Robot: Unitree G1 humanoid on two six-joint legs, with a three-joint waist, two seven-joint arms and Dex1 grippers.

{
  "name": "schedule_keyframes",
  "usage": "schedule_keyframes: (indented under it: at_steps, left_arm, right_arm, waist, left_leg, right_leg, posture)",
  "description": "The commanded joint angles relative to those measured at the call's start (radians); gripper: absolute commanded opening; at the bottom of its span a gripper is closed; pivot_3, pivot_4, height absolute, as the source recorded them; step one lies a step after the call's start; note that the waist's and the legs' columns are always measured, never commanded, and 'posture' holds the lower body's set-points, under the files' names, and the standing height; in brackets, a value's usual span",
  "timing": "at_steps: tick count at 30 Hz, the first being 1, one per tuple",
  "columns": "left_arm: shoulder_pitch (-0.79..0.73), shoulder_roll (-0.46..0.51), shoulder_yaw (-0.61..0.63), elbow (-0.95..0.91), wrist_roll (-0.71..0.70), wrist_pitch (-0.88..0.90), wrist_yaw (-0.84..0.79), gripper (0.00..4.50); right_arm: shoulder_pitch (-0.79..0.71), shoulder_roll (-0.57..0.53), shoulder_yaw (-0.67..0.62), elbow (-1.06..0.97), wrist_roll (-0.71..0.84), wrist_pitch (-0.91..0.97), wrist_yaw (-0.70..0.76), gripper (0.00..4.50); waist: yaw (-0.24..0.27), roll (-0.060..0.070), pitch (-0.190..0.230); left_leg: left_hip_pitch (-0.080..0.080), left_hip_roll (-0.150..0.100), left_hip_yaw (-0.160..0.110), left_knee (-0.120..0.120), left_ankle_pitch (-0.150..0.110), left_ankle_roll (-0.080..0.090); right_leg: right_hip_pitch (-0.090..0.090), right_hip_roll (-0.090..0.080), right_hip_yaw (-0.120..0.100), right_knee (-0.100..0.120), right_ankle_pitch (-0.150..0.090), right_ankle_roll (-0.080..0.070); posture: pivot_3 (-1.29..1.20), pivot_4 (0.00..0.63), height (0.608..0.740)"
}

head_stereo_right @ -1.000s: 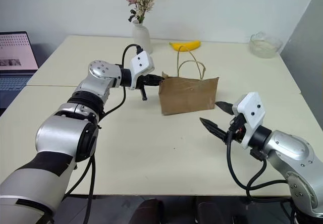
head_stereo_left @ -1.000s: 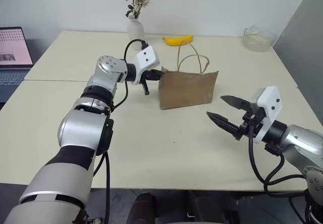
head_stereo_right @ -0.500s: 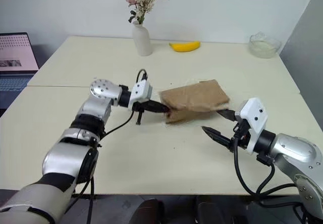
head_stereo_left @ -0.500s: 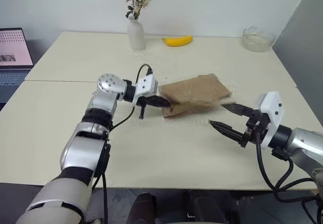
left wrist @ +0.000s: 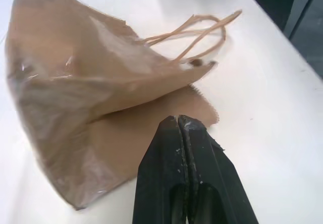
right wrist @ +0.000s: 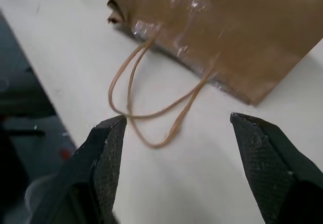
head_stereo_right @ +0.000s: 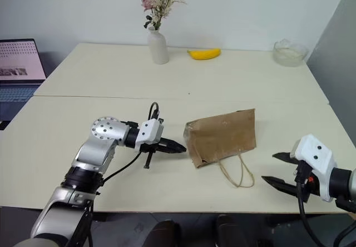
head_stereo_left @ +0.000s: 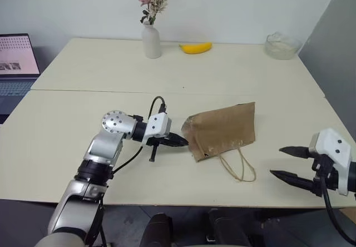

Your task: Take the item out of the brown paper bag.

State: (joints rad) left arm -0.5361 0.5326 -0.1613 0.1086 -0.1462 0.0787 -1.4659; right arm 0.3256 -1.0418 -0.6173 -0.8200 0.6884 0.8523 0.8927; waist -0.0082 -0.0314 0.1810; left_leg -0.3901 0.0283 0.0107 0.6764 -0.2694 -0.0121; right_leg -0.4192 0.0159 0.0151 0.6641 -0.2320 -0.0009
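Note:
The brown paper bag [head_stereo_left: 222,130] lies flat on the table near its front edge. Its tan cord handles [head_stereo_left: 236,166] trail toward that edge. My left gripper [head_stereo_left: 183,142] is shut beside the bag's left corner; in the left wrist view the closed fingertips [left wrist: 179,119] have no paper between them. My right gripper [head_stereo_left: 277,162] stands open to the right of the bag, apart from it, with nothing between its fingers. In the right wrist view the handles [right wrist: 146,108] lie just beyond it. The item is hidden.
At the back of the table stand a white vase with dried flowers [head_stereo_left: 151,40], a yellow banana [head_stereo_left: 196,47] and a glass bowl [head_stereo_left: 280,45]. A laptop [head_stereo_left: 16,63] sits at the far left. The table's front edge [head_stereo_left: 183,205] runs close below the handles.
The bag stood upright at mid-table; my left gripper tipped it over and pulled it toward the front edge, where it lies flat. My right gripper drew back to the right, away from the bag.

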Motion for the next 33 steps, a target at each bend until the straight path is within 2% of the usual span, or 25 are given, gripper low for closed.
schedule_keyframes:
  at_steps: [1, 3, 5, 11, 14, 19, 31, 33]
  left_arm:
    - [-0.023, 0.05, 0.041, -0.11, -0.04, 0.054, 0.044, 0.19]
    - [-0.049, 0.069, 0.056, -0.158, -0.051, 0.062, 0.072, 0.54]
    - [-0.072, 0.062, 0.051, -0.202, -0.055, 0.061, 0.11, 1.11]
    - [-0.08, -0.022, -0.116, -0.239, 0.029, -0.083, 0.147, 2.95]
    - [-0.107, -0.077, -0.217, -0.199, 0.075, -0.118, 0.149, 2.95]
    - [-0.169, -0.151, -0.341, -0.034, 0.208, -0.287, 0.191, 2.95]
    - [-0.241, -0.235, -0.466, 0.195, 0.399, -0.571, 0.301, 2.95]
    - [-0.249, -0.255, -0.473, 0.225, 0.427, -0.595, 0.337, 2.55]
  right_arm:
    - [-0.076, 0.018, 0.03, -0.015, 0.018, -0.032, -0.037, 3.46]
    - [-0.109, 0.034, 0.061, -0.015, 0.028, -0.029, -0.055, 3.46]
    - [-0.152, 0.051, 0.104, -0.007, 0.034, -0.025, -0.081, 3.46]
    - [-0.206, 0.047, 0.172, 0.0, 0.061, 0.001, -0.096, 3.46]
    - [-0.186, 0.022, 0.148, 0.007, 0.057, 0.015, -0.072, 3.46]
    - [-0.139, -0.004, 0.092, 0.006, 0.057, 0.036, -0.043, 3.46]
    - [-0.057, -0.003, 0.061, -0.014, 0.033, 0.029, -0.031, 3.46]
    - [-0.061, -0.002, 0.072, -0.016, 0.034, 0.029, -0.034, 3.46]
  waist:
    - [-0.001, 0.0, 0.0]
    - [0.0, -0.001, 0.0]
    - [0.002, 0.0, 0.0]
    - [0.008, 0.0, 0.0]
    - [0.008, 0.0, 0.0]
    - [0.008, 0.0, 0.0]
    - [0.007, 0.0, 0.0]
    - [0.007, 0.0, 0.0]
  left_leg:
    - [0.0, 0.0, 0.0, 0.0, 0.0, 0.0]
    - [0.0, 0.0, 0.0, 0.0, 0.0, 0.0]
    - [-0.001, -0.001, 0.0, 0.0, 0.0, 0.0]
    - [-0.005, -0.002, 0.0, 0.0, 0.0, 0.0]
    - [-0.005, -0.002, 0.0, 0.0, 0.0, 0.0]
    - [-0.004, -0.002, 0.0, 0.0, 0.0, 0.0]
    - [-0.004, -0.002, 0.0, 0.0, 0.0, 0.0]
    - [-0.005, -0.003, 0.0, 0.0, 0.0, 0.0]
  right_leg:
    - [0.0, 0.0, 0.0, 0.0, 0.0, 0.0]
    - [0.0, 0.0, 0.0, 0.0, 0.001, 0.001]
    - [0.0, 0.0, 0.0, -0.001, 0.001, 0.001]
    - [-0.001, -0.001, 0.001, -0.005, 0.001, 0.001]
    - [-0.001, -0.001, 0.001, -0.005, 0.001, 0.002]
    - [-0.001, 0.0, 0.001, -0.004, 0.001, 0.002]
    - [-0.001, 0.0, 0.001, -0.004, 0.001, 0.002]
    - [-0.001, 0.0, 0.001, -0.004, 0.001, 0.002]
  posture:
    - [0.0, 0.15, 0.74]
    - [0.0, 0.15, 0.74]
    - [0.0, 0.15, 0.74]
    - [0.0, 0.15, 0.74]
    - [0.0, 0.15, 0.74]
    - [0.0, 0.15, 0.74]
    - [0.0, 0.15, 0.74]
    - [0.0, 0.15, 0.74]
